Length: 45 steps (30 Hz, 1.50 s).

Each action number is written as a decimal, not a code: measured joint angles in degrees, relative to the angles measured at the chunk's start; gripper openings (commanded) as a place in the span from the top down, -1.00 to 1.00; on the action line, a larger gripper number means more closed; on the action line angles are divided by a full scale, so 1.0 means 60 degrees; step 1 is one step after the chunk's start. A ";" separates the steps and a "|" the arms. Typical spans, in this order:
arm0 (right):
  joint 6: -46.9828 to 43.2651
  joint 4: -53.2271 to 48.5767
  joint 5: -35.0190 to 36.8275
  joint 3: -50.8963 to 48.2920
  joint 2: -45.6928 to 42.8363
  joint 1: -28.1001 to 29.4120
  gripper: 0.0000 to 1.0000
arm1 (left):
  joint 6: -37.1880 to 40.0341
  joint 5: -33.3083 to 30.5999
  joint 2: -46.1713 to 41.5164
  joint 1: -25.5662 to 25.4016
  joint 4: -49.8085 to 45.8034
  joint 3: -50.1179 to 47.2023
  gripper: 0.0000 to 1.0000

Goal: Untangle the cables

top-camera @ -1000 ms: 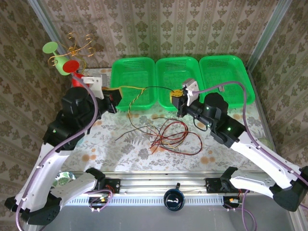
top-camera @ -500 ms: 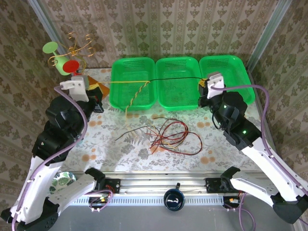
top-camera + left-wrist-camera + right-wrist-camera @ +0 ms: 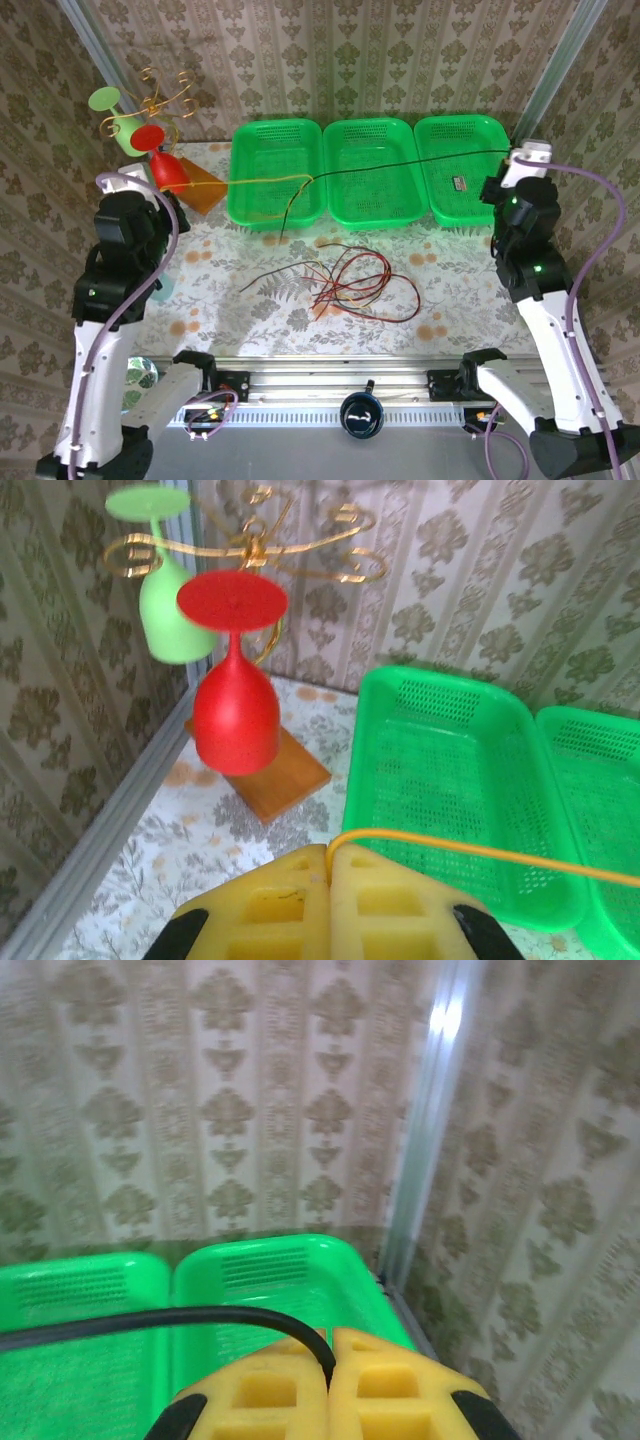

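- Looks like the pull-apart step to me: one arm is out at the left edge, the other at the right, with a line strung between them.
- The left gripper (image 3: 328,865) has its yellow foam pads pressed together, pinching the thin yellow wire (image 3: 262,181) right at the tips.
- Same deal on the right gripper (image 3: 328,1352), pads closed on the end of the thin black wire (image 3: 420,161).
- Together the two wires make one near-straight line. Its long axis runs left to right along the far side, over the three green plastic mesh baskets (image 3: 370,195).
- The yellow end points left. The black end points right and a touch farther back.
- They meet over the left basket, and a short tail hangs from there toward its near rim. Can't tell whether they're knotted or just hooked.
- The rest, a loose heap of red, brown and dark wires (image 3: 350,285), lies near the centre of the flowery table (image 3: 230,300), well apart from the taut pair.
- My guess for next: that junction has to come loose, so more spread or a small lift on one side. It needs doing gently, since thin wire under tension could slip out of the pads.
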 measured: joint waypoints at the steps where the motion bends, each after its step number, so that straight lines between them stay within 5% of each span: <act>1: 0.0160 -0.0033 0.0011 0.0000 -0.0025 -0.0229 1.00 | -0.0106 0.0302 0.0069 0.0262 -0.0015 -0.0109 1.00; 11: 0.1574 -0.0189 0.0452 0.0000 -0.0058 -0.1588 1.00 | -0.1118 0.2830 0.0514 0.1978 -0.0087 -0.1147 1.00; 29: 0.2477 -0.0455 0.0233 -0.0685 -0.0302 -0.3577 1.00 | -0.1683 0.4430 0.0062 0.3457 0.0058 -0.1960 1.00; 36: 0.3085 -0.0415 -0.1162 -0.1035 -0.0474 -0.3595 1.00 | -0.2364 0.5231 -0.0284 0.3184 0.0962 -0.2524 1.00; 45: 0.3147 -0.0816 -0.2142 -0.0754 -0.0892 -0.3595 1.00 | -0.2495 0.4819 0.0106 0.0648 0.1472 -0.0962 1.00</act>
